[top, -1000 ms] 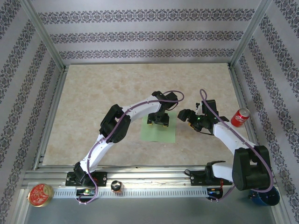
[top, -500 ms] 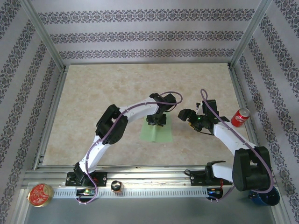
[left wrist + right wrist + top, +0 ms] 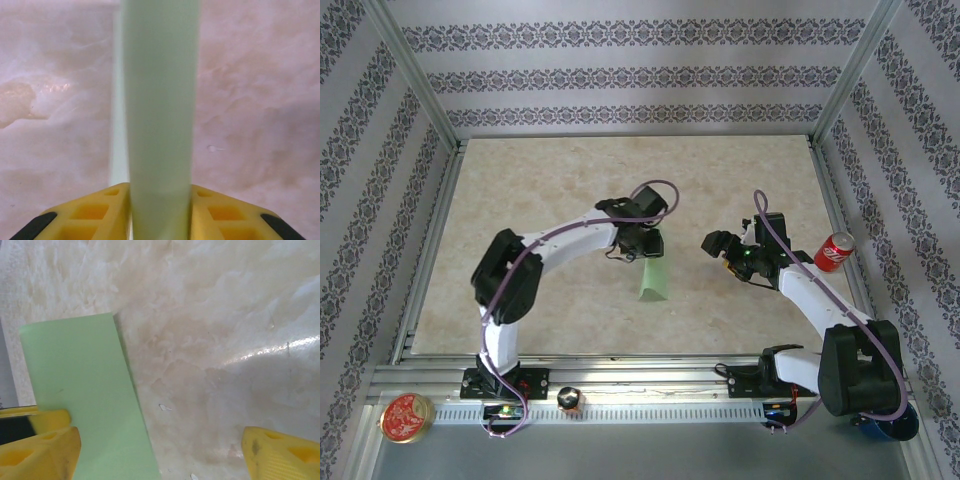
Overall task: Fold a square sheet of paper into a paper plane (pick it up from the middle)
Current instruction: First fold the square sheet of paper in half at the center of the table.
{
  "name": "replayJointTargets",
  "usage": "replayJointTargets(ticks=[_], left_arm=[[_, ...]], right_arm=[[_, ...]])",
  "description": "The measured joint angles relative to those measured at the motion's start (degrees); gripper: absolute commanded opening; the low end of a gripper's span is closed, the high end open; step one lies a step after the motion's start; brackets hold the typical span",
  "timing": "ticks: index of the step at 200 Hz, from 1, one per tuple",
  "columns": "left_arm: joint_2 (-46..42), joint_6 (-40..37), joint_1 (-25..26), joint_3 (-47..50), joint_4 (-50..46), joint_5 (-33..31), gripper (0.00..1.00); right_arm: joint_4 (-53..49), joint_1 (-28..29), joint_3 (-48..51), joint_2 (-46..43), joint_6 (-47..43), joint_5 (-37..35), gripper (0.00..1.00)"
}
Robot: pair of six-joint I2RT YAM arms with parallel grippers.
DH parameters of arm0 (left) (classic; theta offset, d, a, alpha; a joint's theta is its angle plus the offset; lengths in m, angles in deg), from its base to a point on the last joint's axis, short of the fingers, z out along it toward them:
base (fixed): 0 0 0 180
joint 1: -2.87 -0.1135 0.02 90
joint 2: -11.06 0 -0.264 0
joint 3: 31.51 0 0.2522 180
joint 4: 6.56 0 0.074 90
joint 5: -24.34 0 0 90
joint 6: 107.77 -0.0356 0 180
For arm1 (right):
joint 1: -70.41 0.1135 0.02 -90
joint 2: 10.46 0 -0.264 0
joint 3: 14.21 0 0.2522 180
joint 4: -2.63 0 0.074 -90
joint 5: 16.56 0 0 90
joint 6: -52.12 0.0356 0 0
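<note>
Two arms reach out over the beige marbled worktop (image 3: 520, 200). The left tool (image 3: 642, 243) is clamped on the square sheet of paper (image 3: 653, 278), pale green and plain. From above the sheet shows as a narrow band hanging from that tool toward the near side, over the middle of the worktop. Whether its lower end touches the surface cannot be told.

In the left wrist view the paper runs up the centre as a smooth strip, pinched at the bottom between the two yellow fingers (image 3: 90, 215).

The right tool (image 3: 713, 243) hangs just to the right of the sheet, apart from it, its jaws standing wide with nothing between them. Its own camera looks down on bare worktop in the gap between them, with a green panel of the paper at the left of the view beside one fingertip.

A red soda can (image 3: 833, 252) lies at the right edge of the worktop, and a round gold tin (image 3: 406, 417) sits on the rail at the near left corner.
</note>
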Motion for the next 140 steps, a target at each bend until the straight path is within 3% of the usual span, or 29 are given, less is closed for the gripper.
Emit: replayJointTargets(ticks=[32, 65, 107, 140], left_arm=[[-6.58, 5.95, -5.97, 12.35, 16.17, 11.76, 0.33], [-8.09, 8.63, -9.81, 18.69, 24.72, 18.12, 0.33], [-8.11, 9.05, -10.78, 23.56, 28.89, 21.29, 0.35], [-7.78, 8.85, -10.78, 24.46, 29.31, 21.55, 0.35]], right_arm=[[2.36, 1.55, -0.22, 0.42, 1.07, 2.32, 0.83], [5.86, 6.21, -1.86, 2.62, 1.51, 4.31, 0.80], [10.25, 11.41, -4.11, 7.69, 2.38, 5.97, 0.74], [13.40, 14.08, -4.68, 11.56, 3.19, 7.41, 0.62]])
